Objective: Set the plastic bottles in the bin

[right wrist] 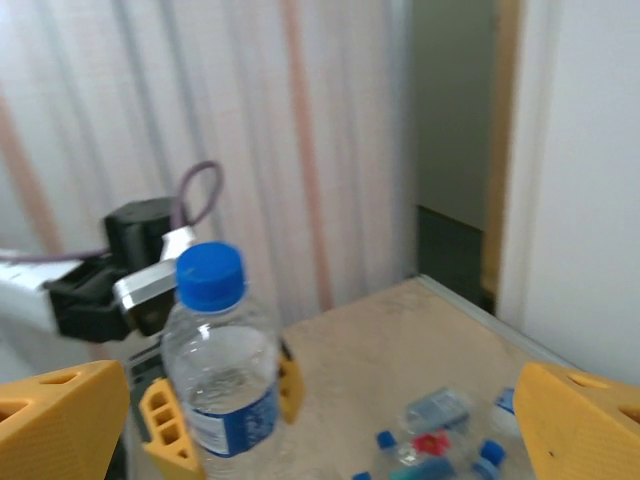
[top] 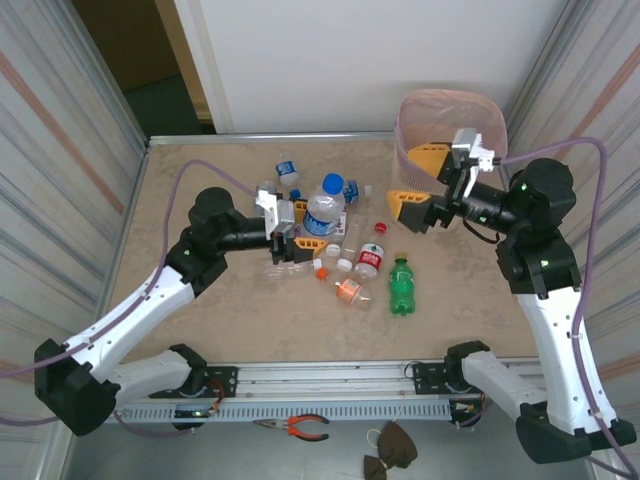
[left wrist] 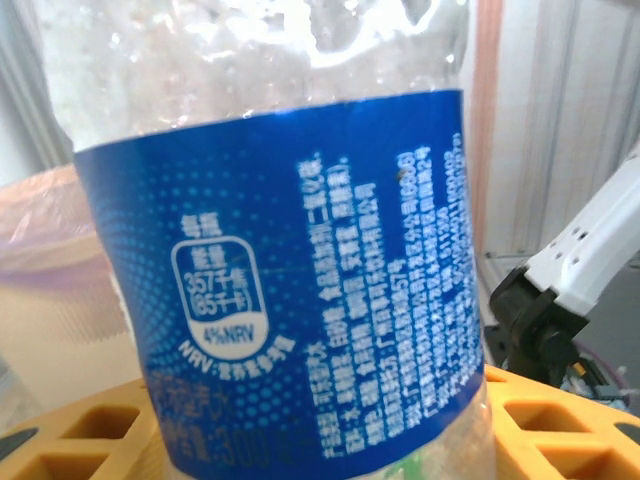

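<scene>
Over on the left, the left gripper (top: 290, 232) was clamped round the waist of a clear blue-labelled bottle (top: 325, 208), blue cap up, lifted upright above the middle of the table (top: 240, 320). The left wrist view was all blue label, with yellow fingers (left wrist: 545, 415) hugging it at either side. So one bottle was in hand and well short of the bin.

Just beneath and around it lay the pile, and that was plenty of work left. Clear bottles (top: 285, 270) lay on their sides near the gripper, and small blue-capped ones (top: 287, 172) lay on the far side. To the right came an orange-capped bottle (top: 348, 291) and a red-labelled bottle (top: 369, 260). A green bottle (top: 400, 285) lay a little apart, nearer the front edge. By my reckoning most of the job was not yet done.

Further right, the right gripper (top: 423, 182) hung with its jaws spread wide and nothing between them, right beside the bin's left wall. The pink bin (top: 450, 93) stood in the far right corner. Whether any bottles were inside I couldn't tell; the gripper covered part of its mouth.

That was the snag: the right gripper sat on the straight line from the held bottle to the bin. The bottles also lay packed close, some touching, so clean picks looked tight.

Down on the near ledge lay red-handled pliers (top: 300, 427) and a brown scrap (top: 390, 448), out of everyone's way.
</scene>
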